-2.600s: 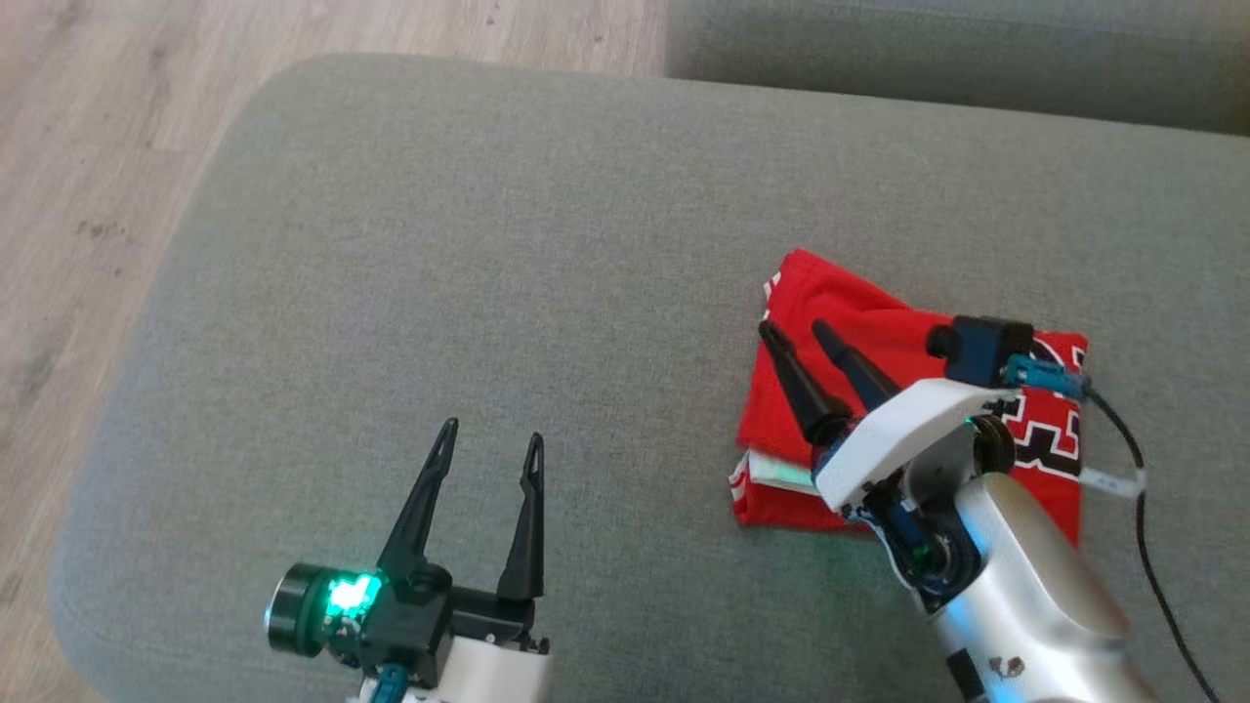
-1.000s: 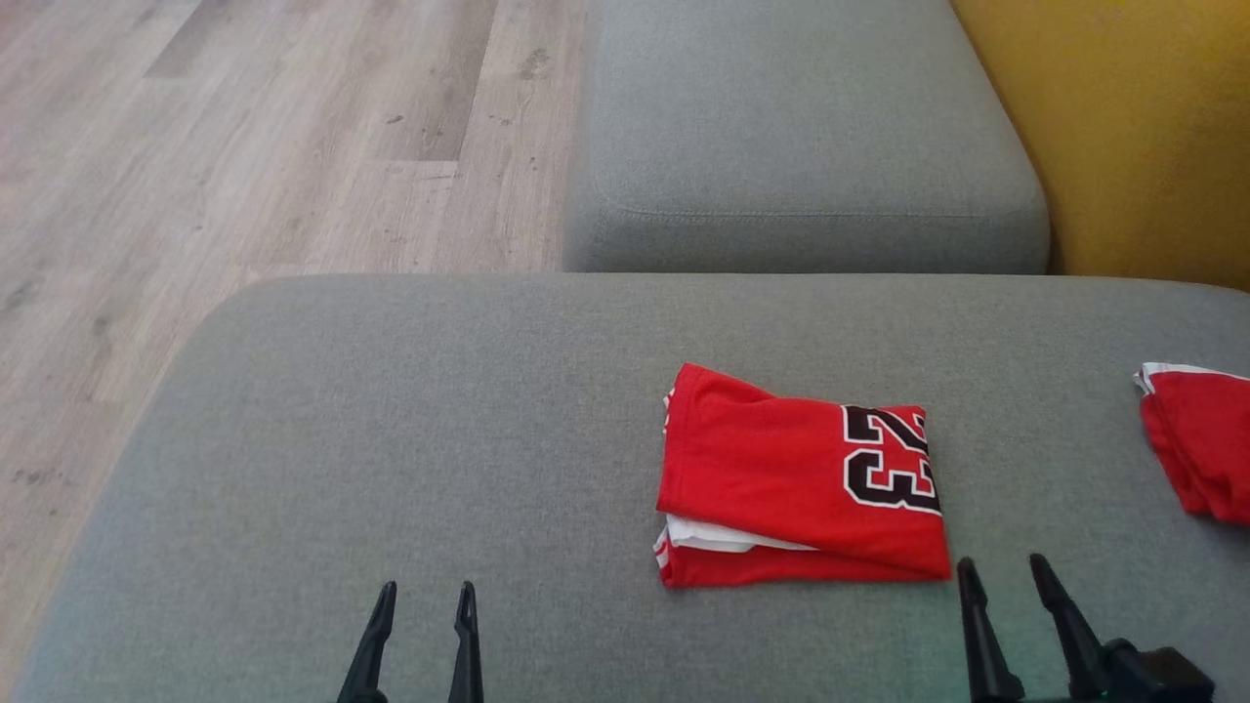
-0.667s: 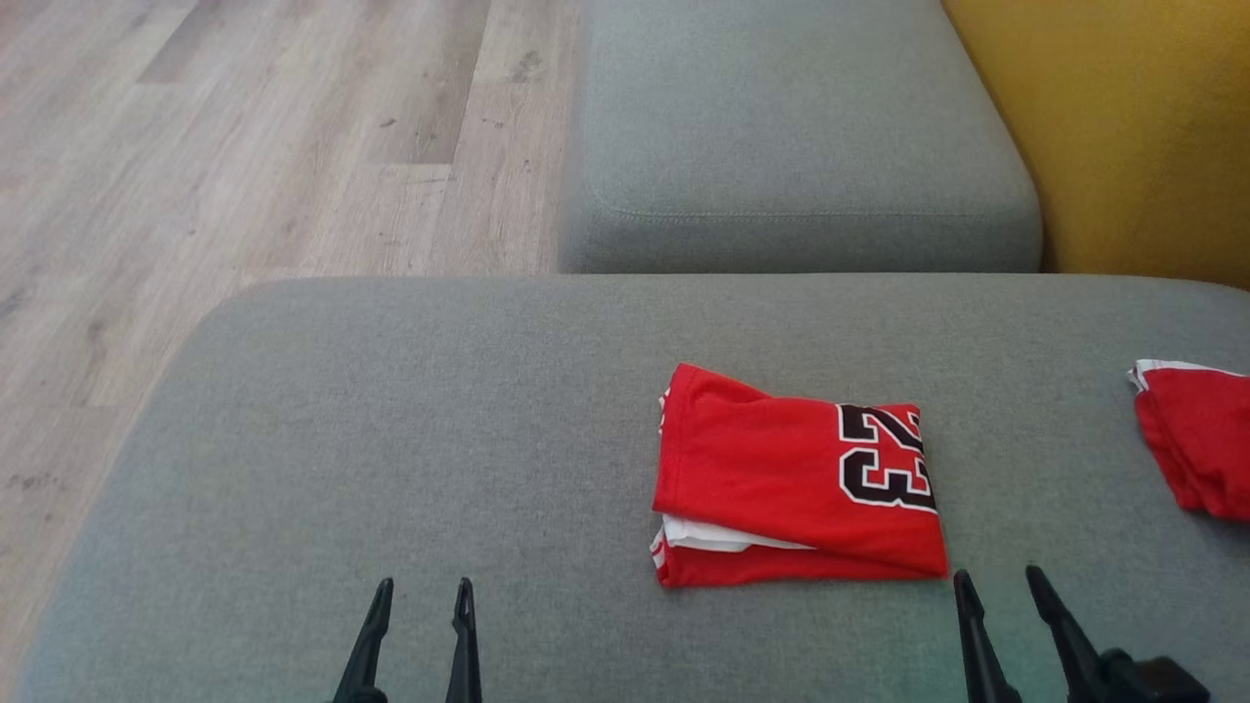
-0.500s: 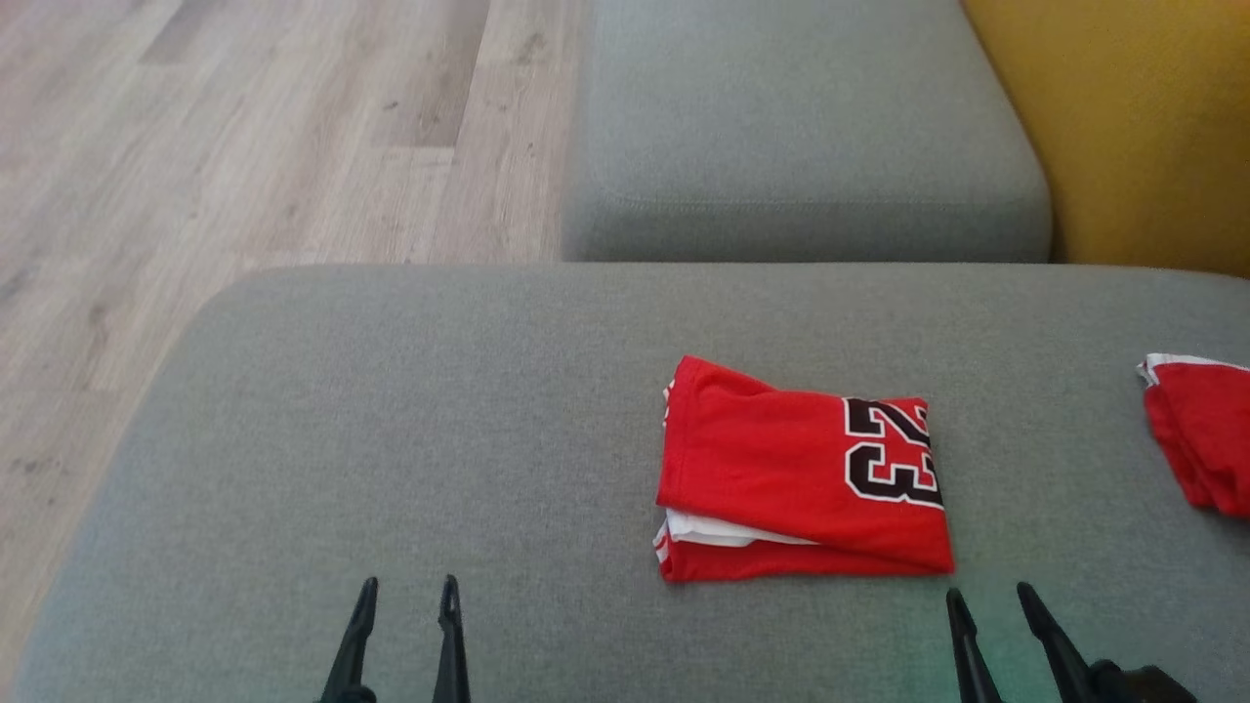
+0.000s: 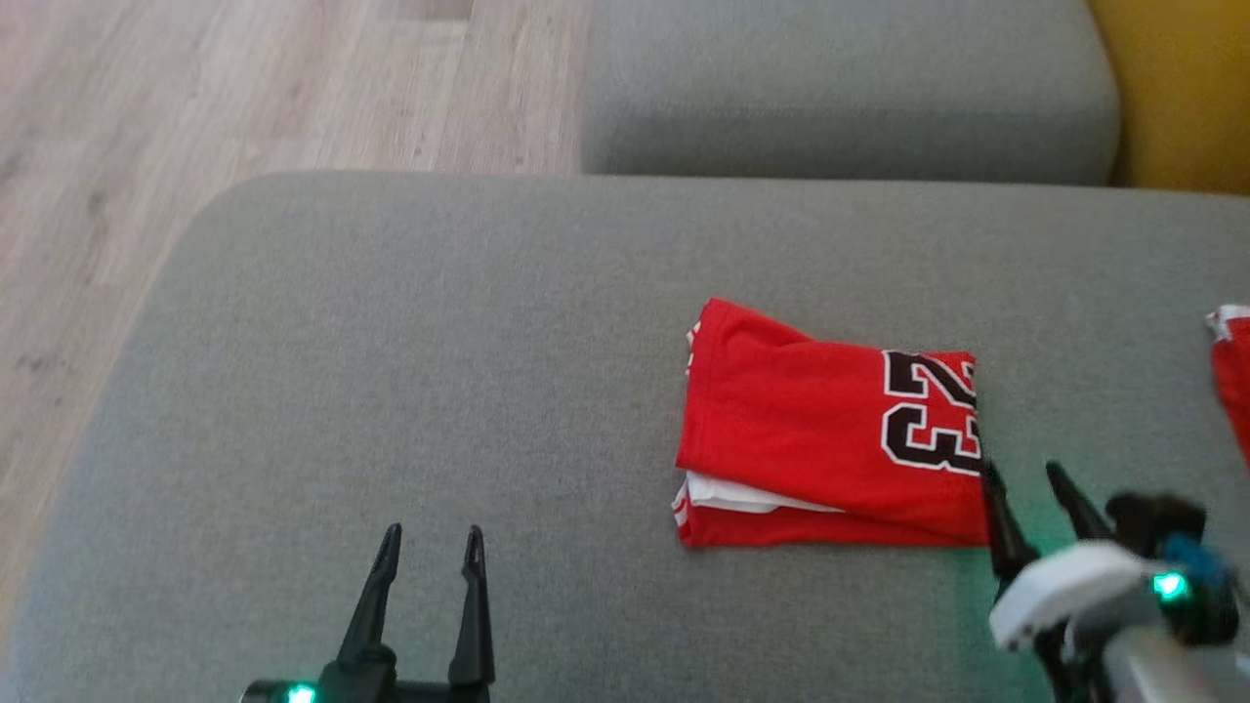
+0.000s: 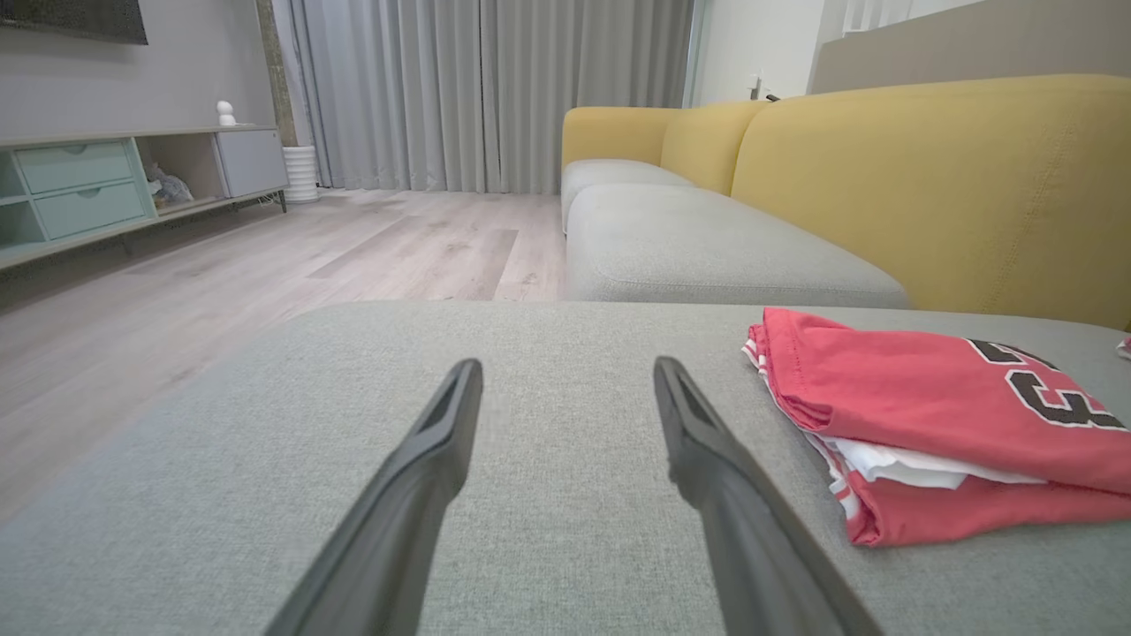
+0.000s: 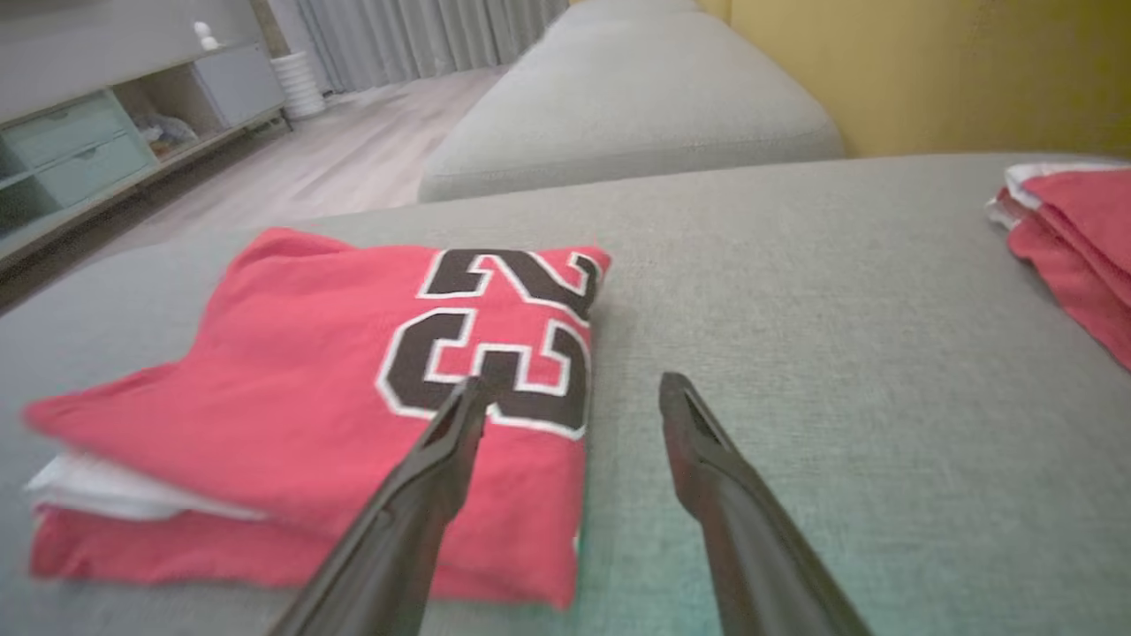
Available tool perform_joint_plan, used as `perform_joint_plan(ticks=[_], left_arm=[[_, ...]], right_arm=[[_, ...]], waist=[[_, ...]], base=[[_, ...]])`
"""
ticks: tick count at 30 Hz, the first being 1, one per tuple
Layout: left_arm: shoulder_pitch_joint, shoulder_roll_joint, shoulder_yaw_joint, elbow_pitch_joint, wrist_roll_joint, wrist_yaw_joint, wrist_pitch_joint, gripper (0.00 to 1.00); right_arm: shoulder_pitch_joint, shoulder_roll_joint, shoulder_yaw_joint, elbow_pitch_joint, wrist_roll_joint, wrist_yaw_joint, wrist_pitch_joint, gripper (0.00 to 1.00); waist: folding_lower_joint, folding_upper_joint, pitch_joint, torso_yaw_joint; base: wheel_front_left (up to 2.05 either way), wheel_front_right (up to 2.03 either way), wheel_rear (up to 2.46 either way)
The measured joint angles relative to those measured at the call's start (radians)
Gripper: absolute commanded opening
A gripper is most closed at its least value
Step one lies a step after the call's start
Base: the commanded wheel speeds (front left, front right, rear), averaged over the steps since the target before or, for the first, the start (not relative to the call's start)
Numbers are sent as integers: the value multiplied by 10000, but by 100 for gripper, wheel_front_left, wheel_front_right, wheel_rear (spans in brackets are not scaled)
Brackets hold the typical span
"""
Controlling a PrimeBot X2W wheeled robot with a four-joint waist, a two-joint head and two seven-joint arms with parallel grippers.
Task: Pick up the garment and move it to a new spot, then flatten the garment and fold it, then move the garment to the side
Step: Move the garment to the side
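The garment (image 5: 830, 439) is a red jersey with a black "23", folded into a rectangle on the grey cushion (image 5: 439, 371); it also shows in the left wrist view (image 6: 928, 415) and the right wrist view (image 7: 353, 389). My right gripper (image 5: 1025, 474) stands open at the garment's near right corner, its left finger (image 7: 442, 450) over the fabric edge, holding nothing. My left gripper (image 5: 430, 537) is open over bare cushion, well to the left of the garment, and shows too in the left wrist view (image 6: 565, 367).
A second red folded garment (image 5: 1232, 376) lies at the cushion's far right edge, also seen as a red pile (image 7: 1069, 238). Beyond are another grey seat cushion (image 5: 840, 88), a yellow sofa back (image 6: 937, 185) and wood floor (image 5: 146, 146) on the left.
The head camera has tilted down, shifting the whole picture. My right gripper has moved toward the garment's near right corner. The garment lies as before.
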Motion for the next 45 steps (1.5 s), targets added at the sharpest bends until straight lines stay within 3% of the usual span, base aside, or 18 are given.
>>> perform_joint_plan(ticks=[9, 10, 11, 12, 18, 25, 40, 41, 42, 43, 44, 45], left_arm=[[-352, 0, -483, 104, -15, 15, 0, 100], [-398, -2, -499, 107, -15, 23, 0, 100], [-435, -2, -506, 121, -15, 52, 0, 100], [-476, -2, -506, 127, -17, 65, 0, 100], [-514, -2, -449, 109, -115, 151, 0, 100], [-803, -6, -387, 6, 4, 130, 0, 100], [-2259, -23, 4, -167, 337, -117, -2, 100], [-2336, -23, 6, -167, 337, -117, -2, 100], [-2408, -25, 8, -176, 339, -119, -2, 100], [-2468, -27, 8, -180, 339, -119, -2, 100], [-2524, -29, 12, -174, 336, -117, -2, 100], [-2581, -33, 25, -159, 326, -115, -2, 100]], right_arm=[[-1951, -182, 566, 2276, 1490, 0, 1875, 100], [-1981, -142, 763, 2355, 1795, 0, 2019, 51], [-1991, -113, 934, 2341, 2104, 0, 2065, 19], [-2010, -117, 1085, 2293, 2382, -2, 2046, 0], [-2175, -719, 1919, 2103, 3066, 0, 1616, 0], [-3207, -2512, 2071, 1818, 3156, 0, 1582, 0], [-4649, -5444, 746, 629, 2449, 0, 2314, 0], [-4667, -5614, 564, 617, 2437, 0, 2316, 3], [-4686, -5777, 395, 608, 2435, 0, 2318, 17], [-4697, -5933, 240, 608, 2406, 0, 2320, 48], [-4707, -6080, 140, 587, 2265, 0, 2357, 100], [-4715, -6182, 42, 571, 2125, 0, 2443, 100]], waist=[[0, 0, 558, 222], [0, 0, 592, 238], [0, 0, 620, 249], [-1, 0, 644, 250], [-2, 0, 809, -71], [-2, 0, 1302, -877], [-1, 0, 3139, -2277], [0, 0, 3266, -2327], [0, 0, 3381, -2366], [-1, 0, 3488, -2396], [-1, 0, 3578, -2415], [0, 0, 3640, -2419]], base=[[0, 0, 0], [0, 0, 0], [0, 0, 0], [0, 0, 0], [0, 0, 0], [0, 0, 0], [0, 0, 0], [0, 0, 0], [0, 0, 0], [0, 0, 0], [0, 0, 0], [0, 0, 0]])
